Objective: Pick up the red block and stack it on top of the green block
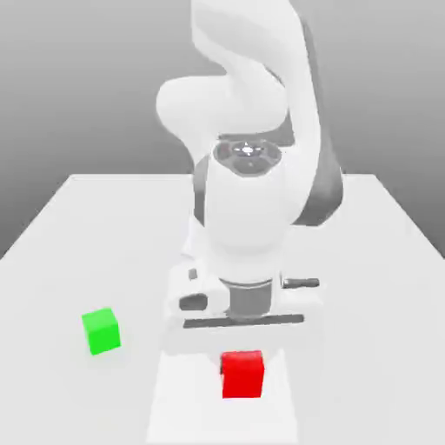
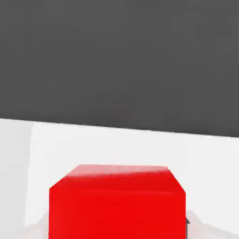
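Red block (image 1: pixel 242 374) is what we look for first, yet going from the exterior view's left to its right we meet the green block (image 1: pixel 102 331) before it. That green cube sits flat on the white table (image 1: pixel 52 261), upright, with nothing on top of it and nothing touching it. It lies toward the exterior view's left and a little farther back than the red one.

Moving toward the middle, we see the red block held in the air above the table near the front edge of the picture, well apart from the green block. Directly above and behind it hangs the white arm (image 1: pixel 248 130), its wrist pointing straight down. The gripper (image 1: pixel 243 352) comes down right onto the red block, so the hand's grey crossbar stands just over the cube's top. We cannot make out the fingers themselves in the exterior view, since the hand and the block cover them. We take the claw to be clenched on the red block: the cube sits squarely under the hand, between where the fingers reach down.

In the hand view the red block (image 2: pixel 116 203) shows very close, its top face and near face both visible, with the pale table (image 2: pixel 116 144) running beyond it to a dark background.

On the exterior view's right we see bare white table and the grey backdrop behind it.
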